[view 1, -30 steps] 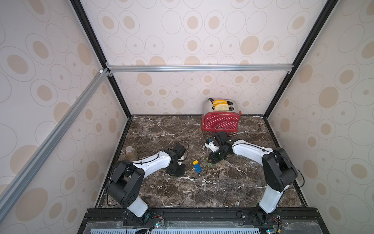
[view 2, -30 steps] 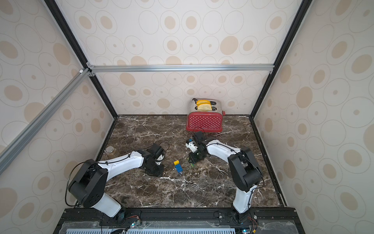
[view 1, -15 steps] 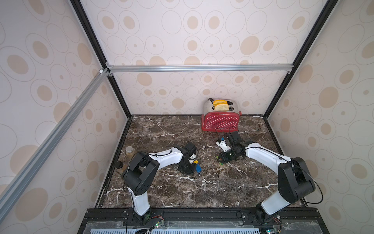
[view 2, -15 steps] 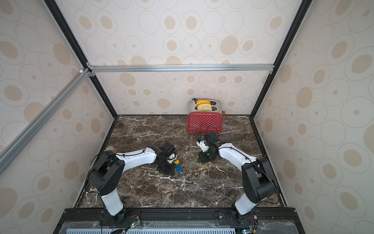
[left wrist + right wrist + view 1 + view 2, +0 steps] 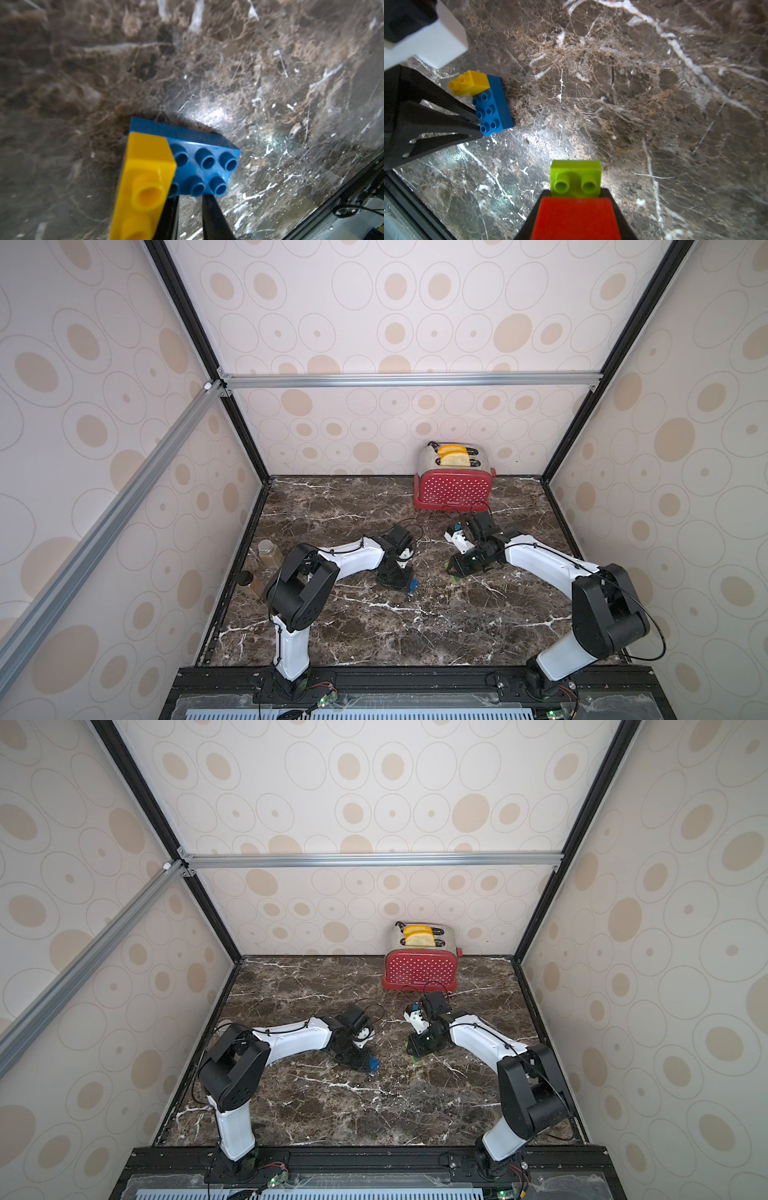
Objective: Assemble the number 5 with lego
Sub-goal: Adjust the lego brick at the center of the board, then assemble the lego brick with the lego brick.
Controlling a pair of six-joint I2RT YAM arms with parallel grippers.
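Observation:
A blue brick (image 5: pixel 494 106) stands on its side on the marble table (image 5: pixel 633 104), with a short yellow brick (image 5: pixel 471 83) joined at one end of its studded face. My left gripper (image 5: pixel 190 199) is partly shut, and its fingertips (image 5: pixel 476 113) touch that studded face. In both top views only a corner of the blue brick (image 5: pixel 412 584) (image 5: pixel 373 1063) shows beside the left gripper (image 5: pixel 400 577). To its right, my right gripper (image 5: pixel 576 194) is shut on a red brick (image 5: pixel 575 218) with a lime-green brick (image 5: pixel 575 170) sticking out past the fingertips, held low over the table.
A red dotted toaster (image 5: pixel 453 487) with two toast slices stands at the back, just behind the right arm. Two small jars (image 5: pixel 270 552) (image 5: pixel 249 583) stand at the table's left edge. The black front rail (image 5: pixel 415 207) lies well in front of both grippers.
My left gripper has travelled right up to the yellow-and-blue pair and now touches it; the yellow brick no longer shows from above. The right arm shifted slightly right, still holding its bricks.

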